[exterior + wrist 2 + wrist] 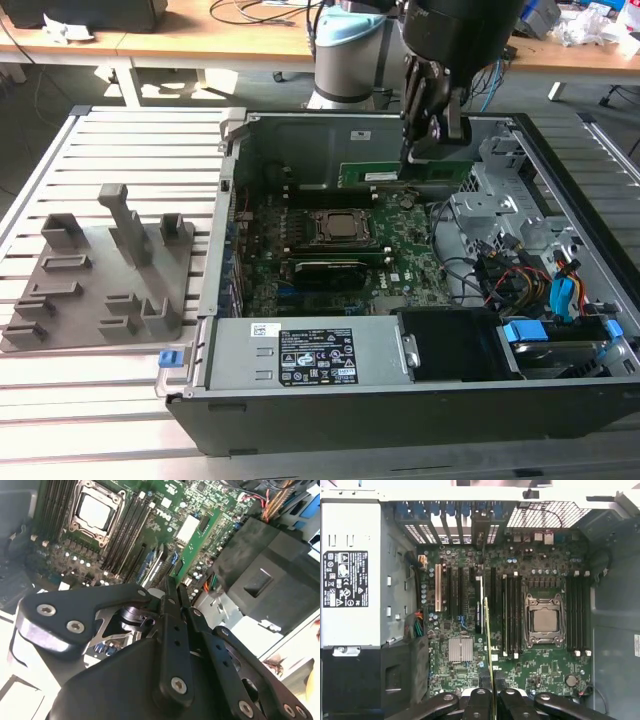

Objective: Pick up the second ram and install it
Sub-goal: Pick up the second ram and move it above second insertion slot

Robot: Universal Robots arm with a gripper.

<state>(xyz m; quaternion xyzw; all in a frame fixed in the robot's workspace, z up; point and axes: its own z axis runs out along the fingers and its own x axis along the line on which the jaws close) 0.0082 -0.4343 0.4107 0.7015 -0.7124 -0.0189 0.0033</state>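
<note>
My gripper (413, 158) was closed on the second ram (400, 173), my fingertips pinching the strip's upper edge near its middle. In the exterior view I held it on edge inside the open computer case (560, 180), level and lengthwise, on the far side of the CPU socket (338, 226) from the power supply (300, 350). In the first wrist view the second ram (487, 630) showed edge-on as a thin line running out from my gripper (490, 681), parallel to the memory slots (510, 615) beside the CPU socket (545, 621). In the second wrist view its flat green face (197, 542) reached out past my fingers (170, 605). Its lower edge was well above the slots. The grey holder tray (100, 270) lay outside the case, well apart from the socket.
</note>
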